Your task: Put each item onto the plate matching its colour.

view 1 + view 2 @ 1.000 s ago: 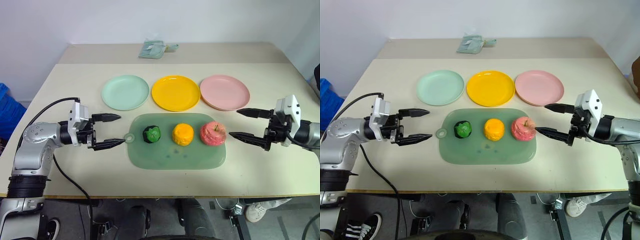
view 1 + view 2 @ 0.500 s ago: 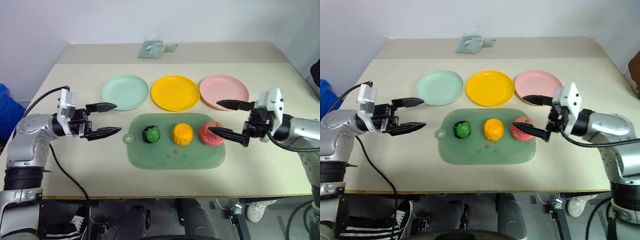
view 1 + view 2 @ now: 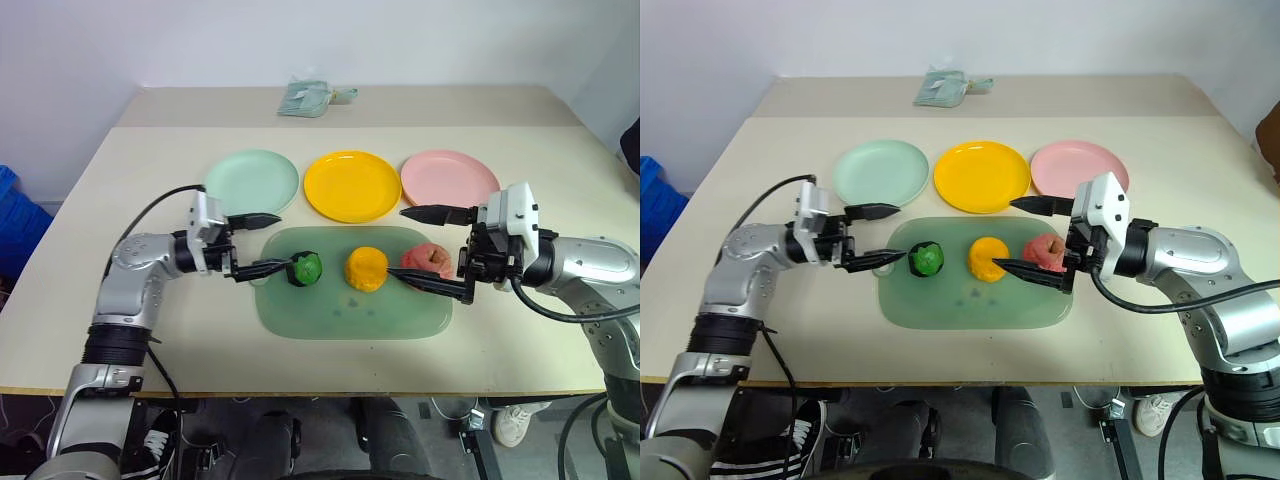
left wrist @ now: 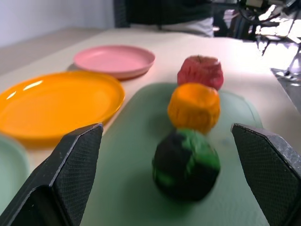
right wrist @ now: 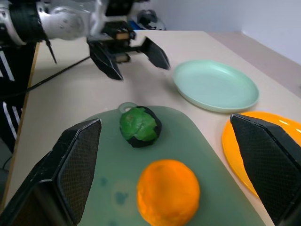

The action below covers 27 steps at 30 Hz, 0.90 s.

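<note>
Left gripper stands wide open with nothing in it, its near fingertip just beside the dark green and black fruit at the left end of the green mat. From the head view it is hard to say whether that tip touches the fruit; the left wrist view shows the fruit sitting in the gap between both fingers, clear of them.

Right gripper is spread just as wide and also empty. It is held above the pinkish-red apple, its fingers pointing on toward the orange-yellow fruit. The near finger crosses in front of the apple and hides its lower edge in the head view. Contact cannot be made out.

Orange-yellow fruit sits in the middle of the mat, between the other two. The right wrist view shows the orange and the green fruit, with the left gripper beyond them.

Behind the mat, the mint green plate, yellow plate and pink plate lie in a row, left to right, all bare. At the far edge of the desk rests a pale green cloth bundle. No writing is readable anywhere.
</note>
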### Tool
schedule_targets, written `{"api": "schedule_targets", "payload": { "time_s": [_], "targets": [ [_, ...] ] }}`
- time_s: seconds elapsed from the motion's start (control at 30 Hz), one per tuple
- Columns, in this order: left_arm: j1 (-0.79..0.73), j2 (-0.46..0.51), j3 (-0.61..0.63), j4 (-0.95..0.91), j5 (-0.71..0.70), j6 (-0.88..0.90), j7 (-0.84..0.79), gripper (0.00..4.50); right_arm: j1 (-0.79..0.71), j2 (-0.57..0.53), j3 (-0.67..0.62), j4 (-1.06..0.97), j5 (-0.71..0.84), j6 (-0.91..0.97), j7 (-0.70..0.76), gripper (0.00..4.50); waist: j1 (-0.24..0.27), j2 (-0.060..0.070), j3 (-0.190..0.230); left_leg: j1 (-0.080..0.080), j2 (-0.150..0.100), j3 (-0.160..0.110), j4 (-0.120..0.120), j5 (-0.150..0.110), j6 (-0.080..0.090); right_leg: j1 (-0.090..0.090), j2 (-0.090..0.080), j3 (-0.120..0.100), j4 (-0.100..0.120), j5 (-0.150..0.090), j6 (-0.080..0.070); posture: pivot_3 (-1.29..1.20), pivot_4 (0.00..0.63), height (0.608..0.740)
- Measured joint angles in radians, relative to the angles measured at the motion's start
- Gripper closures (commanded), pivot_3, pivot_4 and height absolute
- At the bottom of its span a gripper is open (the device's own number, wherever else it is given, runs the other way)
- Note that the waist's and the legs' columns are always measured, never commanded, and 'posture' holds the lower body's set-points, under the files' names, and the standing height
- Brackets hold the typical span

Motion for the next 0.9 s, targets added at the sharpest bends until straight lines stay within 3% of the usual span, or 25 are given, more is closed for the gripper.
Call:
{"api": "schedule_targets", "payload": {
  "time_s": [0.4,0.73,0.87,0.9],
  "targets": [
    [-0.059,-0.111,-0.126,0.233,0.212,-0.320,0.036,0.00,-0.030,0.008,0.024,-0.006,0.002,0.034,-0.031,0.02,0.017,0.000,0.000,0.000,0.000,0.000,0.000,0.000,0.000,0.000,0.000,0.000,-0.001,0.000,0.000,0.00,0.150,0.740],
    [-0.036,-0.171,-0.147,0.261,0.213,-0.350,0.073,0.00,-0.032,0.008,0.024,-0.006,-0.007,0.020,-0.038,0.02,0.023,0.000,0.000,0.000,0.000,0.000,0.000,0.000,0.000,0.000,0.000,0.000,0.000,0.000,0.000,0.00,0.150,0.740],
    [-0.036,-0.170,-0.147,0.259,0.209,-0.332,0.065,1.76,-0.043,0.008,0.030,-0.003,-0.014,0.019,-0.039,0.00,0.022,0.000,0.000,0.000,0.000,0.000,0.000,0.000,0.000,0.000,0.000,0.000,0.000,0.000,0.000,0.00,0.150,0.740],
    [-0.036,-0.170,-0.146,0.257,0.209,-0.333,0.067,1.76,-0.046,0.008,0.033,-0.003,-0.014,0.018,-0.040,0.00,0.022,0.000,0.000,0.000,0.000,0.000,0.000,0.000,0.000,0.000,0.000,0.000,0.000,0.000,0.000,0.00,0.150,0.740]
  ]
}}
